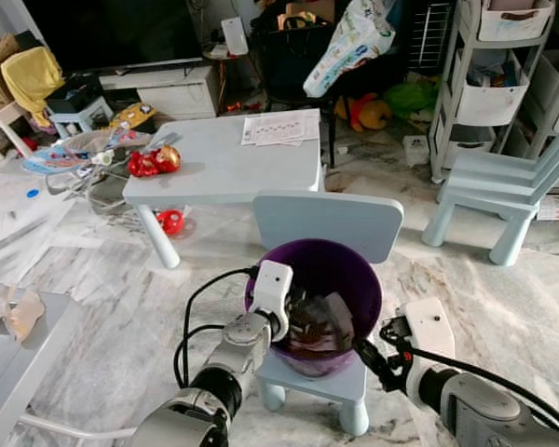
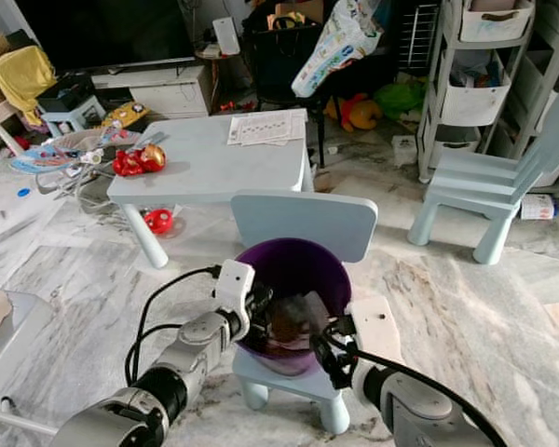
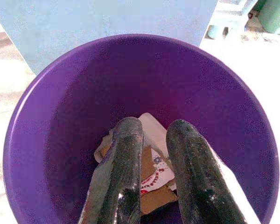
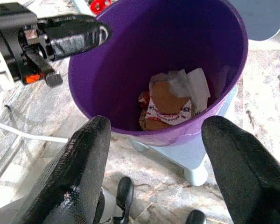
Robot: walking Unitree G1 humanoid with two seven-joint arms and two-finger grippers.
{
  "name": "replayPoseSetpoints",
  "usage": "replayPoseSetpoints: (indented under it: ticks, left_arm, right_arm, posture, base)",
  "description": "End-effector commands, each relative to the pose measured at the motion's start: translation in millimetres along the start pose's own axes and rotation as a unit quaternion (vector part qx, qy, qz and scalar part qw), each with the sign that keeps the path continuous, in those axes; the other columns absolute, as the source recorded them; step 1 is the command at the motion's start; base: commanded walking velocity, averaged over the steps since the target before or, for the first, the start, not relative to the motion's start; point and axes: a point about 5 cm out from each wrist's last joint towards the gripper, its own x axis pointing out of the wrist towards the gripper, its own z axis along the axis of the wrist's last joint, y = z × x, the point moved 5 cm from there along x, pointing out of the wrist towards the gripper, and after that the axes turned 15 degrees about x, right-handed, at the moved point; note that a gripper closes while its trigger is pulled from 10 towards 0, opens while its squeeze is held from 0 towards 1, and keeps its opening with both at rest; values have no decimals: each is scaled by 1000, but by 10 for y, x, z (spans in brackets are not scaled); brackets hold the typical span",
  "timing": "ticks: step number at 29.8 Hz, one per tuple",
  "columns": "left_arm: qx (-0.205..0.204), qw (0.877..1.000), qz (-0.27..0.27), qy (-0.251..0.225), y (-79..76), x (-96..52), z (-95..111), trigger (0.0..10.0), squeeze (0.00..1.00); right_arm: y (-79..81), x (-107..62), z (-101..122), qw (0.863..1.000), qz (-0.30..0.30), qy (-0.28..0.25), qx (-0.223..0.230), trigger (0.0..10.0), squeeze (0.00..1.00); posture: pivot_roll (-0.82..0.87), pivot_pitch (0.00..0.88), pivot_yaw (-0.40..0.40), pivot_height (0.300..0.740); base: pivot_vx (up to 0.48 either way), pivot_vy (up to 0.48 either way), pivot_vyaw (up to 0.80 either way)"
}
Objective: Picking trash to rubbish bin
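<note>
With both empty grippers spread, left gripper (image 4: 72,32) at the purple bin's (image 1: 363,279) nine o'clock rim risks tipping it off the small chair (image 1: 349,384).

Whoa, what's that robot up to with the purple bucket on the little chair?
It is tidying up rubbish. A purple bin stands on a small pale blue chair, with crumpled paper and a torn wrapper already lying at the bottom. The left gripper reaches over the rim into the bin, fingers slightly apart and holding nothing. The right gripper hovers open just outside the bin's rim. Behind the chair, a low table carries shiny red things and papers.
</note>
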Motion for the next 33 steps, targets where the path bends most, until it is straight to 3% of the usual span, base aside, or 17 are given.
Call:
replayPoseSetpoints:
  ticks: [1,8,9,10,14,16,21,22,25,27,29,31,33]
  left_arm:
    - [0,999,36,-17,206,-5,98,10000,1000]
    - [-8,996,80,-46,474,-47,223,10000,1000]
    - [-10,989,122,-87,766,-150,359,10000,1000]
    - [-10,985,136,-102,858,-194,404,10000,1000]
    - [-9,980,151,-127,968,-279,455,10000,1000]
    - [7,968,176,-176,1068,-480,561,10000,1000]
    - [25,957,202,-206,1113,-622,649,10000,1000]
    - [28,948,234,-214,1177,-742,670,10000,1000]
    - [29,938,264,-221,1236,-865,682,10000,1000]
    - [40,919,320,-226,1337,-1159,703,10000,1000]
    - [43,915,332,-226,1355,-1233,710,10000,1000]
    - [49,896,380,-223,1486,-1435,756,10000,1000]
    - [45,889,397,-222,1542,-1490,771,10000,1000]
  right_arm:
    - [40,-13,26,1000,6,-3,-3,10000,0]
    - [11,29,78,1000,1,-10,-17,10000,0]
    - [8,90,174,999,-3,-28,-38,10000,0]
    - [7,110,213,998,-5,-34,-45,10000,0]
    - [29,140,274,997,-3,-45,-64,10000,0]
    - [101,199,441,993,6,-77,-93,10000,0]
    - [134,225,553,990,8,-99,-103,10000,0]
    - [149,234,619,987,7,-114,-110,10000,0]
    - [161,242,683,985,4,-129,-113,10000,0]
    - [209,275,861,979,6,-168,-118,10000,0]
    - [226,287,912,977,7,-179,-119,10000,0]
    - [301,280,1183,964,7,-235,-125,10000,0]
    - [324,266,1291,959,6,-257,-122,10000,0]
  posture:
    - [-118,103,136,740]
    - [-104,94,121,740]
    - [-89,83,107,740]
    - [-86,81,104,740]
    - [-77,77,97,740]
    - [-59,64,80,740]
    - [-53,59,73,740]
    - [-41,48,53,740]
    - [-40,47,50,740]
    - [-20,41,26,740]
    - [-20,41,26,740]
    - [4,39,10,740]
    - [7,39,9,740]
  base:
    - [0,0,0]
    - [0,0,0]
    - [0,0,0]
    - [0,0,0]
    - [0,0,0]
    - [0,0,0]
    - [0,0,0]
    - [0,0,0]
    - [0,0,0]
    - [0,0,0]
    - [0,0,0]
    - [0,0,0]
    - [0,0,0]
